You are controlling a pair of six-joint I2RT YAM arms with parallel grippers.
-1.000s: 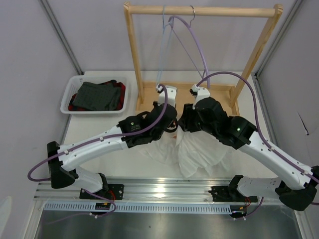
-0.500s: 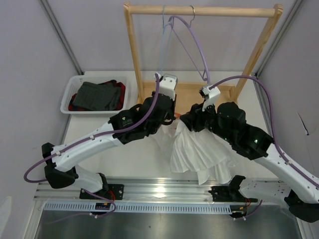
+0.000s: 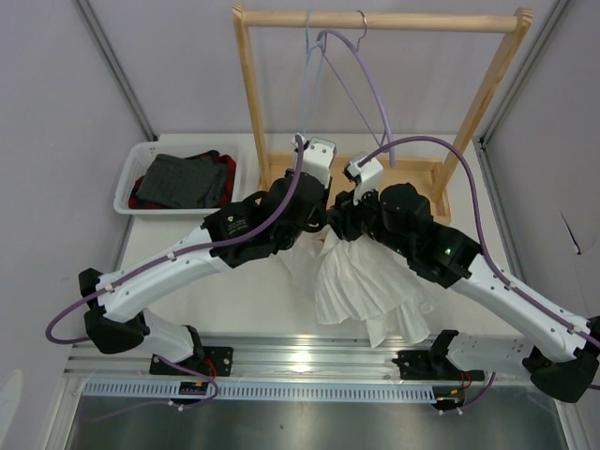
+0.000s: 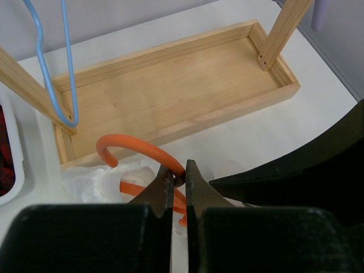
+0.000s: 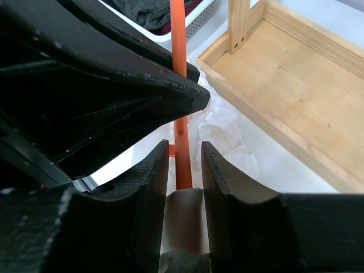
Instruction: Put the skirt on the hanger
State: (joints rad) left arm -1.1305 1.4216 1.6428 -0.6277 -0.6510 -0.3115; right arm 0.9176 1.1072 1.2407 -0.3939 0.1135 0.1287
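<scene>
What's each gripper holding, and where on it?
Left gripper pinches the orange hanger at the base of its hook. Right gripper straddles one of its bars; it is not clamped yet.

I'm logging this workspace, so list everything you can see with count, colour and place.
skirt: one, white, hanging between the arms
hanger: one, orange, against the skirt's top
table: one, white, under everything
rack: one, wooden, at the back
lilac hanger: one, on the rack's rail
blue hanger: one, on the same rail
basket: one, white, back left
garment: one, grey, in basket
cloth: one, red, in basket
left fingers: black, shut on hanger's neck
right fingers: black, flanking hanger's bar
</scene>
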